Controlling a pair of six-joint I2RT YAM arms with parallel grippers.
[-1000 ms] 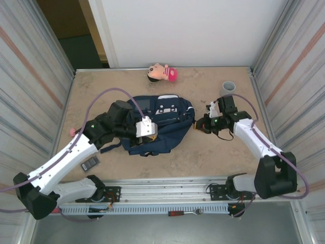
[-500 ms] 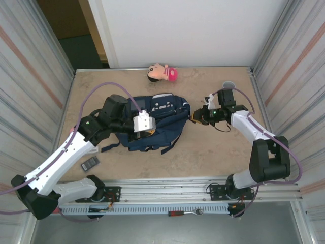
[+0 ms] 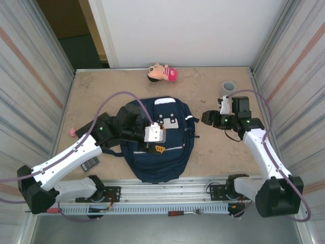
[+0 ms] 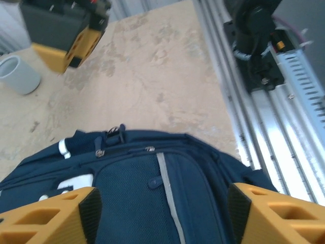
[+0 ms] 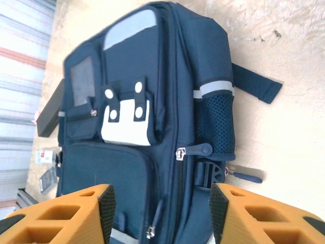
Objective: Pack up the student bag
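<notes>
The student bag [image 3: 161, 152] is a navy-blue backpack lying flat, front side up, in the middle of the table, with its white patch [image 3: 168, 121] toward the far end. My left gripper [image 3: 158, 146] hovers open just over its front pocket [image 4: 137, 198], the orange fingers [image 4: 51, 216] wide apart and nothing between them. My right gripper [image 3: 205, 118] is open and stands clear of the bag's right side. In the right wrist view, the gripper [image 5: 162, 213] faces the bag [image 5: 147, 127], its side zipper pull [image 5: 195, 151] and mesh pocket [image 5: 216, 122].
A pink-capped doll [image 3: 162, 72] lies at the far edge. A grey cup [image 3: 229, 86] stands at the far right. A small dark flat device [image 3: 90, 163] lies left of the bag and a pink item [image 3: 72, 132] by the left wall. The metal rail [image 3: 167, 185] runs along the near edge.
The bag was bunched up and held between both grippers; now it lies spread flat toward the near edge. Both grippers have opened and let go, and the right one has pulled back to the right.
</notes>
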